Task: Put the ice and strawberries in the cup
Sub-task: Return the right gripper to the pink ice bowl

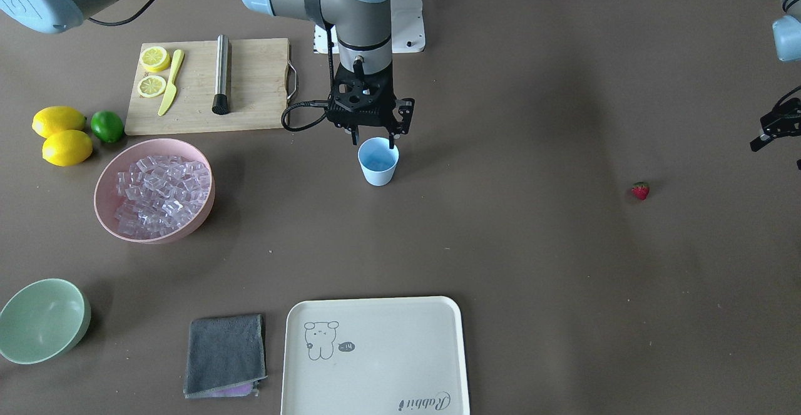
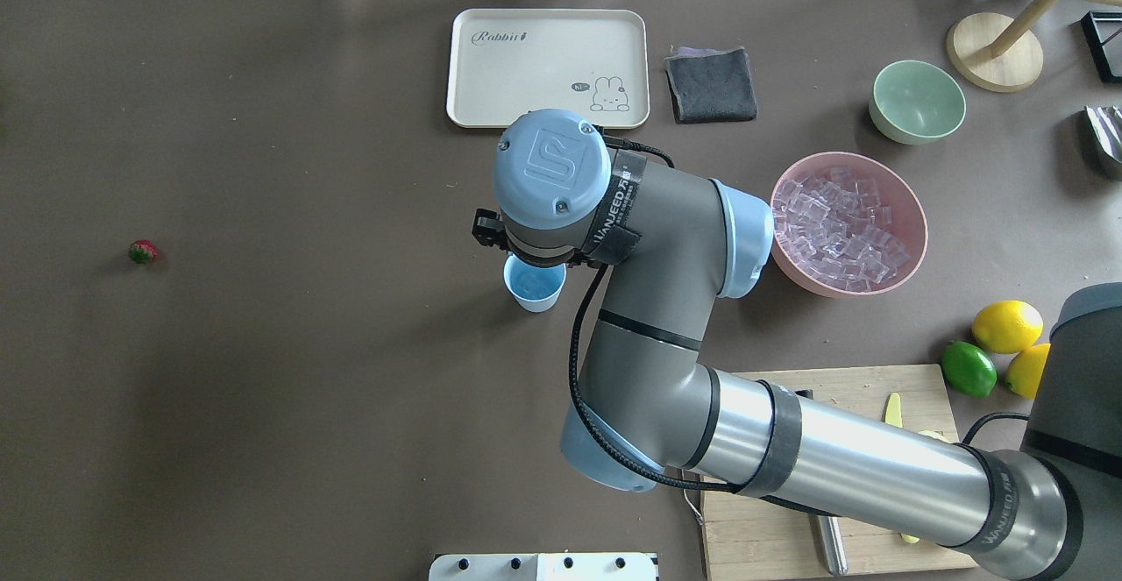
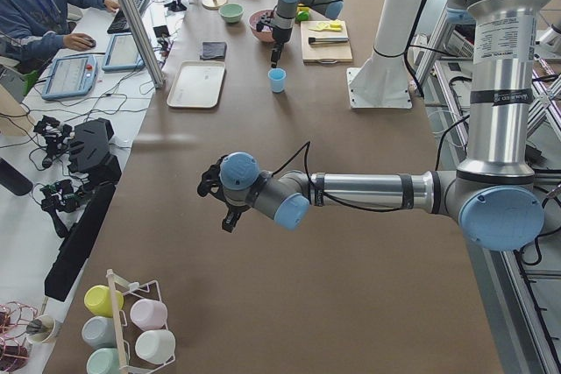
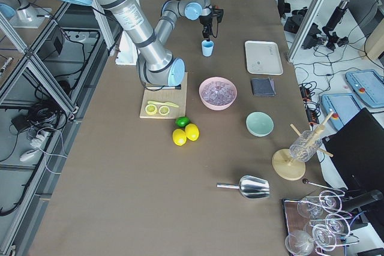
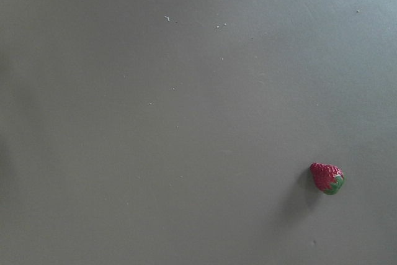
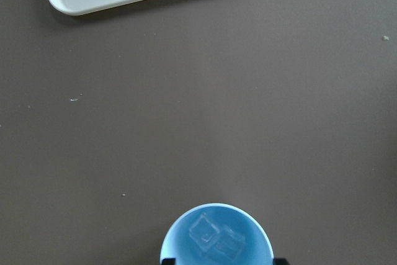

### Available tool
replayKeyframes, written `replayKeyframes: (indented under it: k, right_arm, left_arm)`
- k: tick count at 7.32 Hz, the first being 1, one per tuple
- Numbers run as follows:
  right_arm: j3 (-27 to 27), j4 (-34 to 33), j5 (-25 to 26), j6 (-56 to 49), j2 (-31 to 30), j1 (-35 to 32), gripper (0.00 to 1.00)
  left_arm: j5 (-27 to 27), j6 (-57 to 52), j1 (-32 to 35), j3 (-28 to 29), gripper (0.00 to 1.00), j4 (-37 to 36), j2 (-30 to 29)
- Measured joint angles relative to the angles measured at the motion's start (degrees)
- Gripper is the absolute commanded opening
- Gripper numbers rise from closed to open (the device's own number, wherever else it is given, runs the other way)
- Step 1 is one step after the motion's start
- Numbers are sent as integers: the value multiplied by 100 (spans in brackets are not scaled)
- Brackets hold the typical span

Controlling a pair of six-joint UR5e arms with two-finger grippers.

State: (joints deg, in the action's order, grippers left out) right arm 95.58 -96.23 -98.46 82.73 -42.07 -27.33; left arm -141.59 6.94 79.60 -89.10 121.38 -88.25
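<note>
The light blue cup (image 1: 378,163) stands upright mid-table. My right gripper (image 1: 374,137) hangs just above its rim, open, with nothing between its fingers. In the right wrist view, two clear ice cubes (image 6: 214,238) lie in the bottom of the cup (image 6: 186,240). More ice (image 1: 159,193) is piled in a pink bowl (image 1: 97,201) beside the right arm. The strawberry (image 1: 640,190) lies alone on the table, far to the cup's side, and also shows low right in the left wrist view (image 5: 326,178). My left gripper (image 1: 776,130) hovers near it at the frame edge; it is open.
A wooden cutting board (image 1: 256,83) holds lemon slices, a yellow knife and a metal muddler. Two lemons (image 1: 59,134) and a lime (image 1: 107,126) lie beside it. A pale green bowl (image 1: 40,321), grey cloth (image 1: 225,355) and cream tray (image 1: 375,352) line the far edge.
</note>
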Motion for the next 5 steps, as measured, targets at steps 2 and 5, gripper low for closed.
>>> replayKeyframes:
  k: [2,5]
  right_arm:
    - [580,-67,-42,-448,-644,-210,100]
    - [839,-33,-808,-2146,-1417,-1150,100]
  left_arm:
    - [0,0,-7,-1,98,0,1]
    - [0,0,-15,-11,98,6,4]
